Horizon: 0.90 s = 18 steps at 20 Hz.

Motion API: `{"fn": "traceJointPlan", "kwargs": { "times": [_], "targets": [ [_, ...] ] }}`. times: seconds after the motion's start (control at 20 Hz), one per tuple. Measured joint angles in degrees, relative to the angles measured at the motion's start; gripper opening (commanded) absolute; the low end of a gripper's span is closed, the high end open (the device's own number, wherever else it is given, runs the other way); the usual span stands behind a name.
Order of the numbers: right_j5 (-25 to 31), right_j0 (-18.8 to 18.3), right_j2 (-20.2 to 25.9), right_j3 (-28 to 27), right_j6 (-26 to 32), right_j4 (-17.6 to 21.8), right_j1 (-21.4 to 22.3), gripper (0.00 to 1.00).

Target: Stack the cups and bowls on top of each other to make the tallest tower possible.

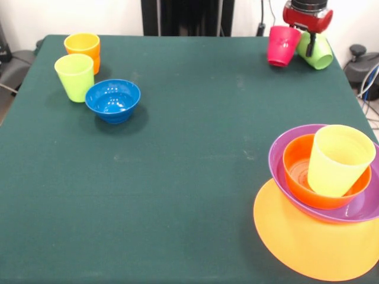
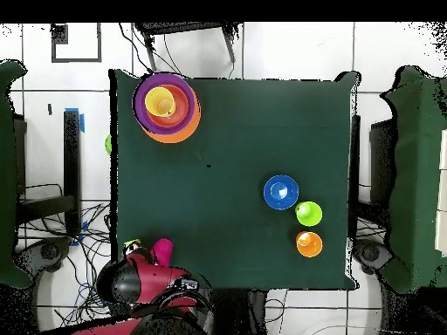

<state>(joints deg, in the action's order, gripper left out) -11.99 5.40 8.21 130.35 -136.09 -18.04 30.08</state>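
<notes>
At the table's far right corner my gripper (image 1: 309, 41) hangs right over a red cup (image 1: 282, 46) and a green cup (image 1: 317, 52), both tilted, side by side and touching it. In the overhead view the red cup (image 2: 162, 251) shows beside the arm's head. The tower (image 1: 331, 195) at the near right is an orange-yellow plate (image 1: 296, 242), a purple bowl (image 1: 361, 207), a red-orange bowl (image 1: 299, 171) and a yellow cup (image 1: 339, 160) nested upward. An orange cup (image 1: 82, 47), a lime green cup (image 1: 75, 77) and a blue bowl (image 1: 112, 99) stand together at the far left.
The green table (image 1: 189, 177) ends close behind the red and green cups. The tower stands just inside the near right edge (image 2: 166, 105). Cables and grey gear (image 1: 362, 68) lie off the table's right side.
</notes>
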Motion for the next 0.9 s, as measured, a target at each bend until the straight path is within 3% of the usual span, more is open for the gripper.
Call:
{"fn": "traceJointPlan", "kwargs": {
  "times": [0.9],
  "targets": [
    [0.00,-0.01,-4.33,0.00,0.00,0.02,0.53,1.00]
  ]
}}
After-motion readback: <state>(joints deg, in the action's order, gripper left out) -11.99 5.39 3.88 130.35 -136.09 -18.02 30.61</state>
